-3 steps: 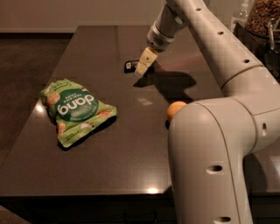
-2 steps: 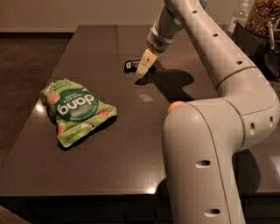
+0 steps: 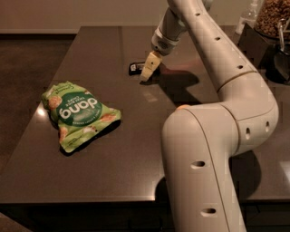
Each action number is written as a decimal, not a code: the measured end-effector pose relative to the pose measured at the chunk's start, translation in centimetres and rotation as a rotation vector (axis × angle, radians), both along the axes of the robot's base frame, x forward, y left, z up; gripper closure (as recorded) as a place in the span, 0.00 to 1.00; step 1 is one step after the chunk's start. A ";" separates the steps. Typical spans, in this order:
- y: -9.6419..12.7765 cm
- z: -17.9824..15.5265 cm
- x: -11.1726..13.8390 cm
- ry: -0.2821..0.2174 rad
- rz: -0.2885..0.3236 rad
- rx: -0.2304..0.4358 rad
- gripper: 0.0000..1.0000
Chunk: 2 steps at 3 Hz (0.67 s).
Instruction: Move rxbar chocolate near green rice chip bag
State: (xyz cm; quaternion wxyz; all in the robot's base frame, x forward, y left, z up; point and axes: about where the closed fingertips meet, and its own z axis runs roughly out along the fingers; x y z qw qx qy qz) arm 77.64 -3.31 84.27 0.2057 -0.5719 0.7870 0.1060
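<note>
Scene: dim, warm light throughout. Desk (image 3: pixel 113 172) is dark brown with a semi-gloss top and a straight front edge running across the lower view. Faint glare patch (image 3: pixel 148 96) sits mid-desk. Pale wall (image 3: pixel 68 13) runs along the top left, meeting the darker floor (image 3: pixel 27 59) left of the desk. Floor looks like carpet, but the texture is unclear. At far right stands a clear container (image 3: pixel 272 18) of brown granular contents, with dark objects beside it. Gripper (image 3: pixel 149 68) hangs over the far middle of the desk.
</note>
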 end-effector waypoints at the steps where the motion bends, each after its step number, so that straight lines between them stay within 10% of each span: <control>1: 0.6 0.5 -0.4 0.005 0.024 0.016 0.38; 2: 1.0 0.9 -0.8 0.012 0.046 0.025 0.61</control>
